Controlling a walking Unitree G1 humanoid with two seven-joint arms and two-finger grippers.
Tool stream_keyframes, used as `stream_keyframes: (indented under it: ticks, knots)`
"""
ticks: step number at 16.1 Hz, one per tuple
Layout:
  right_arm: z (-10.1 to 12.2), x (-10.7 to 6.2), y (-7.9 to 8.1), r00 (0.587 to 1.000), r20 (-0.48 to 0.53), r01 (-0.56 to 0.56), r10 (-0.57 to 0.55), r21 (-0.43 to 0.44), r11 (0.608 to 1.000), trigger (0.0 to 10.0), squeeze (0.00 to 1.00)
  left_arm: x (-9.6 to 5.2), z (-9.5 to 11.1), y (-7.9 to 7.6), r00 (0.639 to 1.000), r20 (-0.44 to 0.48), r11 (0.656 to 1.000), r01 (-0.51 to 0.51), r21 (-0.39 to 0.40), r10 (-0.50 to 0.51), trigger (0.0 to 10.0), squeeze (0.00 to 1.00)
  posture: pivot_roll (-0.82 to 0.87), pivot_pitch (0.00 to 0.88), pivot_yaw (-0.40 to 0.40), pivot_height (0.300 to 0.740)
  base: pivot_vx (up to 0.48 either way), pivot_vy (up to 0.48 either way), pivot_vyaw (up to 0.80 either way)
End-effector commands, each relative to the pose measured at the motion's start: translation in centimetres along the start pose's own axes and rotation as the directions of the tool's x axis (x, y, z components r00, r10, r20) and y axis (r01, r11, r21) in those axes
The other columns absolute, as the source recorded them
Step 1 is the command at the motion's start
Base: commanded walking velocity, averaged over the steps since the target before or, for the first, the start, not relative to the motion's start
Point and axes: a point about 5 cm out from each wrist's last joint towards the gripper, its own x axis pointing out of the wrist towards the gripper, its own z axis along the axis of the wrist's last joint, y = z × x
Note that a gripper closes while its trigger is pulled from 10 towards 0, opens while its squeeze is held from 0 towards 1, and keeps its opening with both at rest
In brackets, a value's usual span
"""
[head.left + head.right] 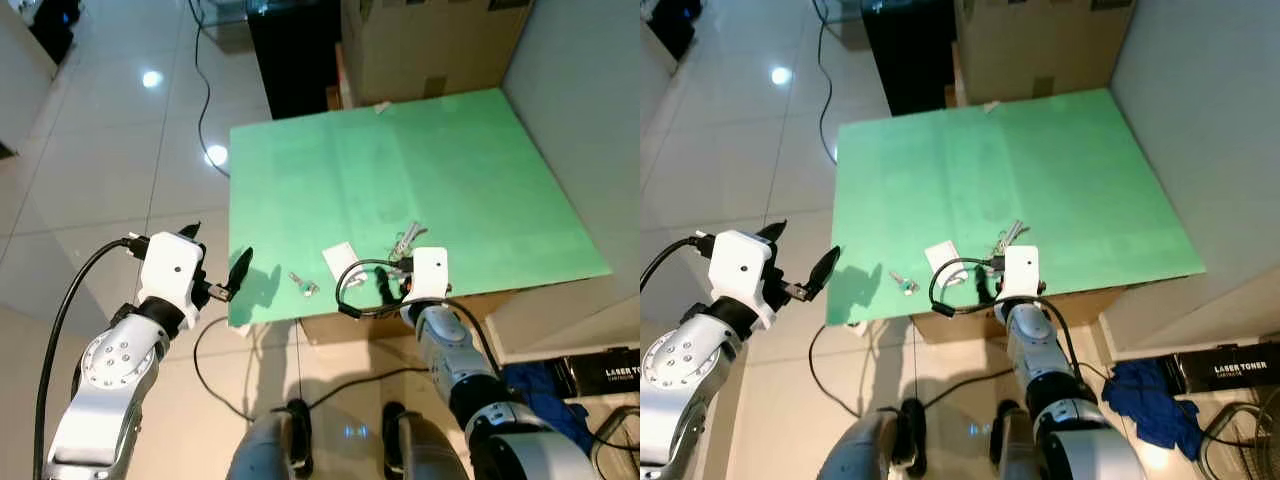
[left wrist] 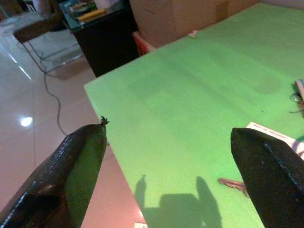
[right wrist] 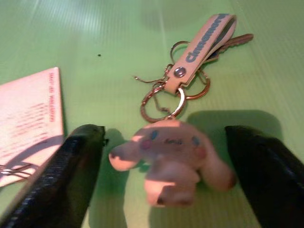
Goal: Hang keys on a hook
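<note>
On green table (image 1: pixel 450 170), near front edge: keys (image 3: pixel 190 71) with plush charm (image 3: pixel 171 159), lying between wide-spread fingers of right gripper (image 3: pixel 166 175). White card (image 1: pixel 339 259) beside. Left gripper (image 2: pixel 175 166) fingers wide, off table's left edge.

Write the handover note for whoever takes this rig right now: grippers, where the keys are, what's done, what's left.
Right gripper: open, low over the green table, fingers straddling the plush charm of the key bunch; nothing gripped.
Left gripper: open, holding nothing, at the table's left front edge.
Also on the table: a white card beside the keys and a small metal piece further left.
Done: right gripper lined up on the keys.
Left: close, lift, find a hook (none seen here) and hang them.
</note>
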Motion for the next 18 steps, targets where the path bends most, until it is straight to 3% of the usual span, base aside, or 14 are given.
stream_keyframes:
  ticks: [1, 4, 8, 12, 14, 16, 18]
  knots:
    - [-1.4, -0.4, -0.5, 0.998, -0.055, 0.029, -0.028, 0.014, 0.999, 0.0, 0.0, -0.4, -0.1, -0.1, 1.0, -0.021, 1.0, 0.009, -0.013, -0.009, 10.0, 0.0, 0.08, 0.366, 0.128, 0.74, 0.0, 0.0, 0.0]
    - [-1.7, -0.5, -1.0, 0.997, -0.061, 0.038, -0.036, 0.031, 0.999, 0.0, 0.0, -0.1, -0.2, -0.7, 0.999, -0.029, 0.999, 0.018, -0.036, -0.019, 10.0, 0.0, 0.06, 0.356, 0.119, 0.74, 0.0, 0.0, 0.0]
    - [-2.3, -0.6, -0.3, 0.995, -0.1, 0.006, 0.01, 0.166, 0.986, 0.0, 0.0, 0.3, -0.6, -1.5, 0.998, -0.048, 0.998, 0.035, -0.061, -0.037, 10.0, 0.0, 0.04, 0.344, 0.101, 0.74, 0.0, 0.0, 0.0]
    - [-2.0, -0.3, 0.2, 0.993, -0.104, -0.037, 0.058, 0.189, 0.981, 0.0, 0.0, 0.9, -1.2, -2.0, 0.998, -0.063, 0.995, 0.02, -0.095, -0.026, 10.0, 0.0, 0.01, 0.317, 0.074, 0.74, 0.0, 0.0, 0.0]
    - [-1.8, -0.3, 0.0, 0.992, -0.097, -0.056, 0.074, 0.177, 0.983, 0.0, 0.0, 1.8, -1.8, -2.2, 0.996, -0.086, 0.987, -0.021, -0.157, 0.007, 10.0, 0.0, -0.01, 0.27, 0.047, 0.74, 0.0, 0.0, 0.0]
    - [-0.6, 0.0, -0.7, 0.998, -0.045, -0.03, 0.035, 0.098, 0.995, 0.0, 0.0, 2.8, -2.2, -2.3, 0.995, -0.095, 0.981, -0.06, -0.186, 0.043, 10.0, 0.0, -0.03, 0.209, 0.021, 0.74, 0.0, 0.0, 0.0]
    - [3.6, 0.4, -0.5, 0.985, 0.148, -0.091, 0.085, 0.036, 0.995, 0.0, 0.0, 4.3, -1.7, -2.6, 0.996, -0.051, 0.973, -0.084, -0.217, 0.075, 10.0, 0.0, -0.06, 0.147, -0.005, 0.74, 0.0, 0.0, 0.0]
